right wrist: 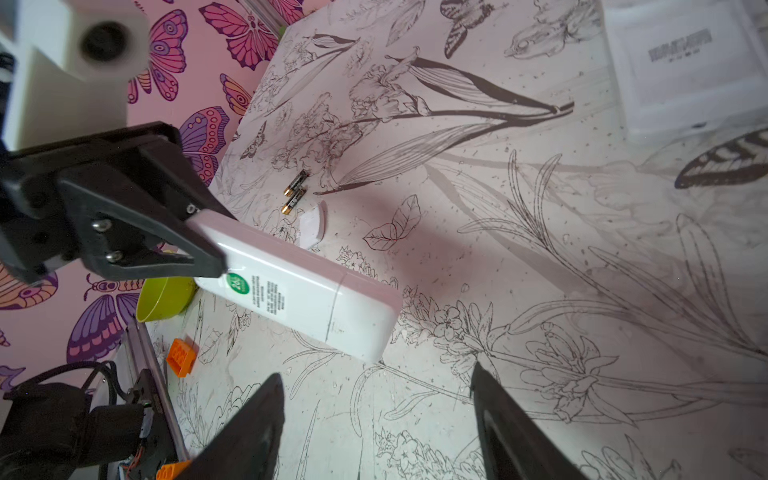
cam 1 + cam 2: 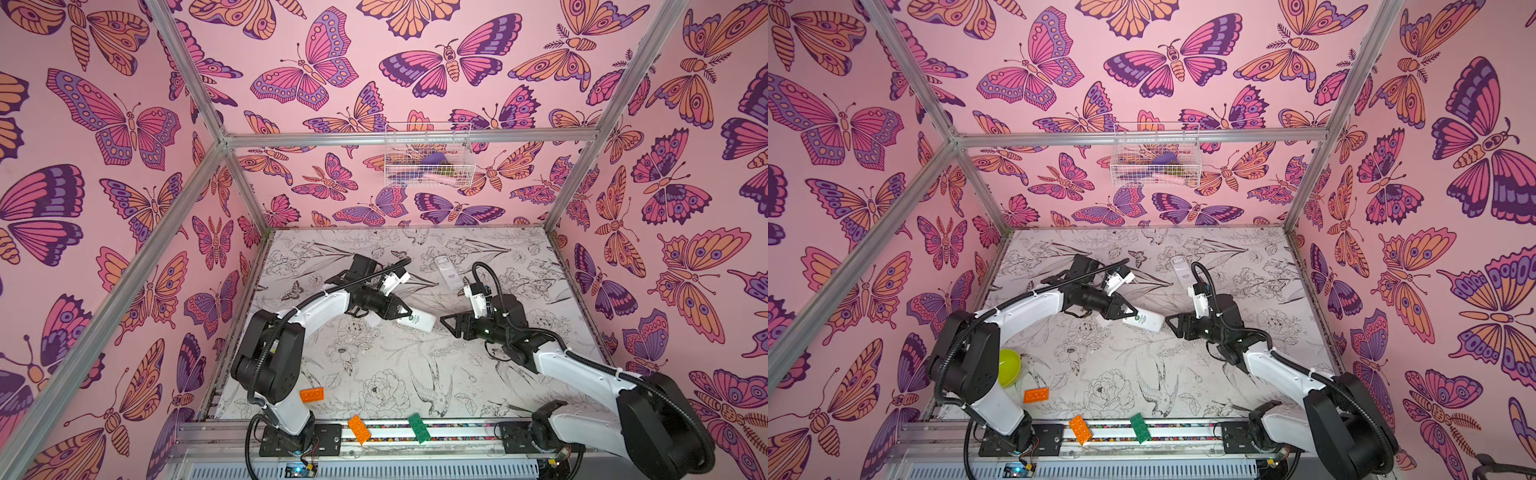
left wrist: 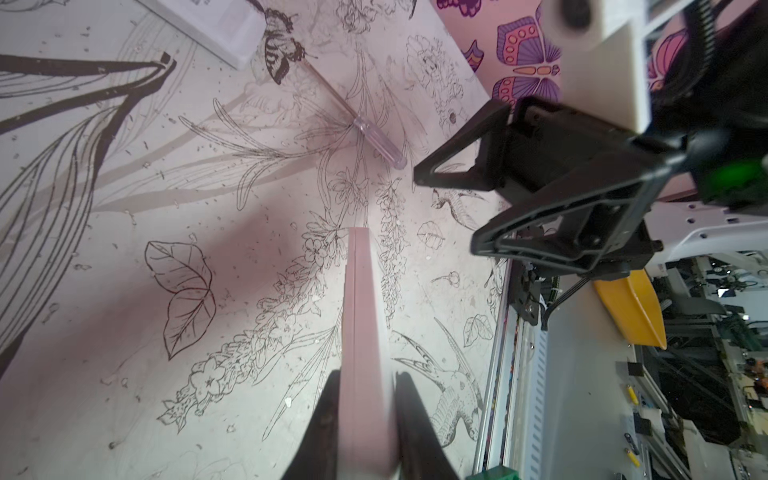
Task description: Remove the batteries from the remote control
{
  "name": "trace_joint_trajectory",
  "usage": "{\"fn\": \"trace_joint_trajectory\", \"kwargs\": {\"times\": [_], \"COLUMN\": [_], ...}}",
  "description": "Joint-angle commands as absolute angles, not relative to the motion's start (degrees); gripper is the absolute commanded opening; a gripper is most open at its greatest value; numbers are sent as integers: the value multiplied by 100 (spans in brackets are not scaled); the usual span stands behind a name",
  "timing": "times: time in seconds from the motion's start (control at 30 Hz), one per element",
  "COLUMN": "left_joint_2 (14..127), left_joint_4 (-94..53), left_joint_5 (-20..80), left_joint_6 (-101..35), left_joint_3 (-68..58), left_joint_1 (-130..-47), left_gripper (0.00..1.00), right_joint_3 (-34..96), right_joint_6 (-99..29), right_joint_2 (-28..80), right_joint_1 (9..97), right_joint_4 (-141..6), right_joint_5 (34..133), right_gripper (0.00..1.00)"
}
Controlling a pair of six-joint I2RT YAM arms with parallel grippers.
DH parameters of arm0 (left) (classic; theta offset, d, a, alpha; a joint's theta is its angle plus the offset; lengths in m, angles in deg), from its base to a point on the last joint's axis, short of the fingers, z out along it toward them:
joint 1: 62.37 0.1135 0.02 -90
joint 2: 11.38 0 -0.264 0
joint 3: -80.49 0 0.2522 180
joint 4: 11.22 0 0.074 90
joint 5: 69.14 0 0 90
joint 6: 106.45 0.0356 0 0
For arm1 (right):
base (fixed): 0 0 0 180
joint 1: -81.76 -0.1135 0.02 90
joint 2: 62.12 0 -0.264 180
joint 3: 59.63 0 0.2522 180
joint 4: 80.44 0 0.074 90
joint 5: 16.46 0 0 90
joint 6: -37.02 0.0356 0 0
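My left gripper [image 2: 401,311] [image 3: 365,378] is shut on one end of the white remote control [image 2: 417,322] [image 2: 1144,322] [image 1: 299,299], held tilted just above the table. The remote's back, with a green round sticker, faces the right wrist camera. My right gripper [image 2: 446,328] [image 1: 376,372] is open and empty, a short way off the remote's free end. Two batteries [image 1: 296,183] [image 1: 293,202], black with gold ends, lie side by side on the table beyond the remote, seen only in the right wrist view. A small white curved cover [image 1: 312,224] lies next to them.
A second flat white device [image 2: 448,270] [image 1: 685,62] lies toward the back. A clear-handled screwdriver [image 3: 376,139] rests near it. A lime bowl [image 2: 1010,368] sits by the left arm's base. Orange bricks [image 2: 311,394] [image 2: 359,430] and a green brick [image 2: 419,428] lie at the front edge.
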State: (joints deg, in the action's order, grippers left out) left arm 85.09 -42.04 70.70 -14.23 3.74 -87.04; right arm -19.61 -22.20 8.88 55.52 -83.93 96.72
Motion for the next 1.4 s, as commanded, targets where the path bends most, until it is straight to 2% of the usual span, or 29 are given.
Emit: {"fn": "trace_joint_trajectory", "kwargs": {"times": [0.0, 0.2, 0.33, 0.47, 0.8, 1.13, 1.2, 1.37], "left_joint_2": [8519, 8497, 8469, 8476, 8476, 8469, 8477, 8464], "left_joint_4": [-3291, -2999, -2868, -2844, -2831, -2863, -2791, -2741], "left_joint_5": [7644, 8001, 8098, 8203, 8071, 8053, 8075, 8477], "left_joint_6": [-2097, -2239, -2263, -2286, -2247, -2301, -2286, -2257], "left_joint_3": [574, 696, 731, 745, 741, 722, 755, 769], "left_joint_1": [-8597, -8558, -8545, -8518, -8418, -8297, -8303, -8285], "left_gripper": [0, 0, 0, 0, 0, 0, 0, 0], "right_joint_3": [-2163, -2247, -2019, -1890, -1693, -1751, -1730, -1754], "right_joint_6": [-1307, -841, -965, -925, -1131, -1293, -1269, -816], "right_joint_2": [1234, 1892, 2142, 2323, 2638, 2513, 2582, 2696], "right_joint_1": [5515, 5469, 5469, 5451, 5453, 5511, 5513, 5511], "right_joint_4": [-9204, -10662, -10721, -10984, -10782, -10574, -10662, -11519], "right_joint_5": [9691, 10201, 10499, 10667, 10667, 10465, 10563, 10886], "right_gripper": [74, 74, 72, 66, 40, 27, 29, 51]}}
